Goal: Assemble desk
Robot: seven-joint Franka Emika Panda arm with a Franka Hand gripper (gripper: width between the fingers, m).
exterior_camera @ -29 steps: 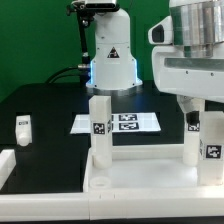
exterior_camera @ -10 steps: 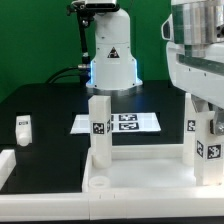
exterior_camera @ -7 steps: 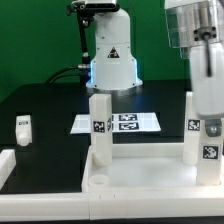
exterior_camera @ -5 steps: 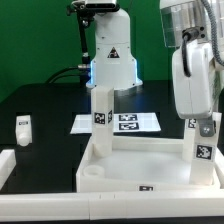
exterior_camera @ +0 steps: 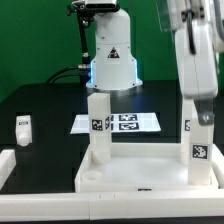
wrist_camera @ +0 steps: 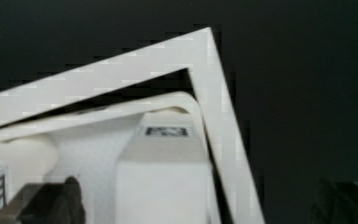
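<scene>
The white plastic desk [exterior_camera: 135, 170] sits upside down on the black table [exterior_camera: 45, 105], a wide flat slab with three short block legs standing up, each bearing a black-and-white square tag. The gripper [exterior_camera: 201, 112] hovers over one leg; its jaws are spread.

Tabletop slab [exterior_camera: 140, 170] flat at front, three legs standing on it, one leg [exterior_camera: 98, 127] toward the exterior view's left, two [exterior_camera: 197, 140] right, marker board [exterior_camera: 125, 123] behind, loose leg [exterior_camera: 24, 129] far left.
</scene>
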